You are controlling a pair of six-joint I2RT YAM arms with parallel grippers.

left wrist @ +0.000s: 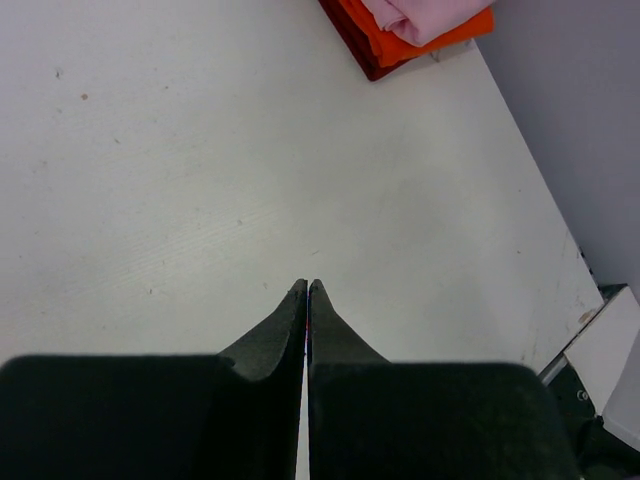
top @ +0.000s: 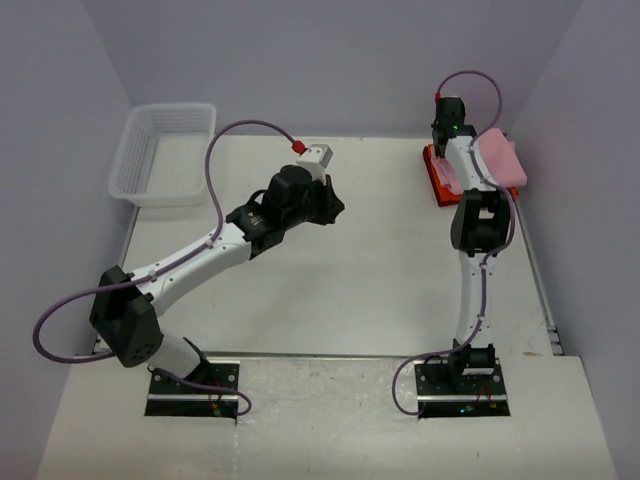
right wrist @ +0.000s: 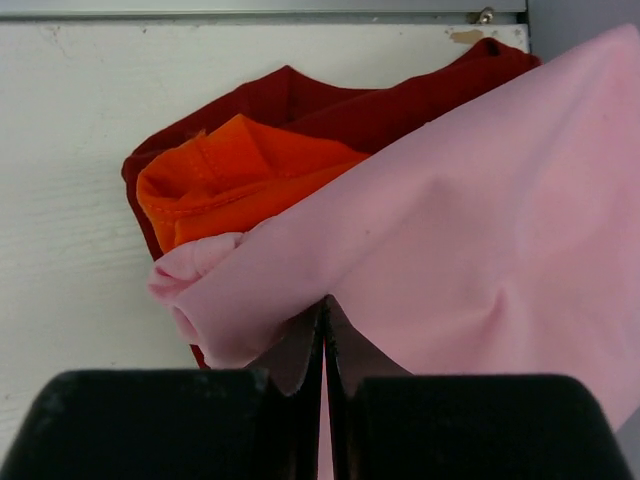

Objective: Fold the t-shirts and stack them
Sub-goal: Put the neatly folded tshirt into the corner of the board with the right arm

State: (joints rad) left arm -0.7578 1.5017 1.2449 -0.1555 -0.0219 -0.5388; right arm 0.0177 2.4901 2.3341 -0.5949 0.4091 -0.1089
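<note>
The three t-shirts lie stacked at the back right of the table. The pink one sits on top of the orange and dark red ones. My right gripper is shut, its tips pinching the pink cloth and holding part of it up. My left gripper hovers shut and empty over the bare middle of the table, pointing toward the stack; the pink, orange and dark red shirts show at the top right of its view.
A white mesh basket stands empty at the back left corner. The stack lies close to the right wall and the table's back edge. The table's right edge runs past the left gripper's view.
</note>
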